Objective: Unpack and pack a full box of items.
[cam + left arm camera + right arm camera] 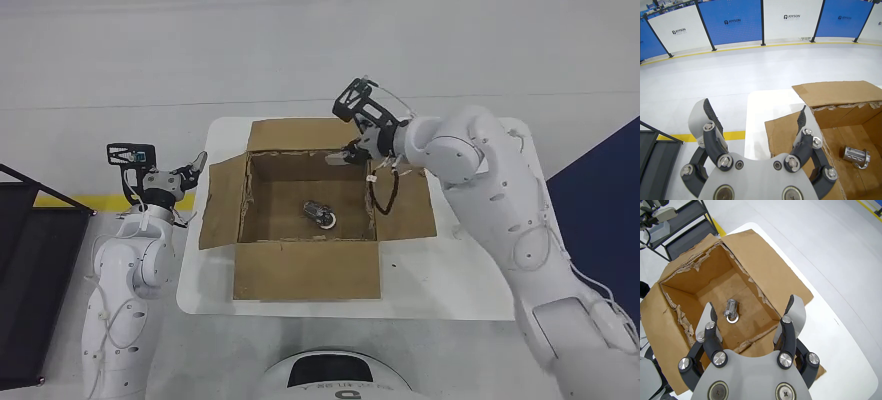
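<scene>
A box (308, 283) sits mid-tabletop (450, 280), flaps spread, a part (319, 213) lying on its floor. The left gripper (755, 107) hangs beside its left flap, the right gripper (751, 302) over its far-right corner.

Top camera: mounted above the arms, facing straight down, far enough back to take in the whole table (430, 290) and the open box (305, 272).

Left wrist camera: behind the left gripper (755, 106), off the table's left edge, near-level, facing the floor (734, 75) and fence panels (730, 20), with the box's left side close by.

Right wrist camera: behind the right gripper (751, 301), above the box's far right corner, angled steeply in.

Shared by all three views: the box floor with the metal part (731, 309).
</scene>
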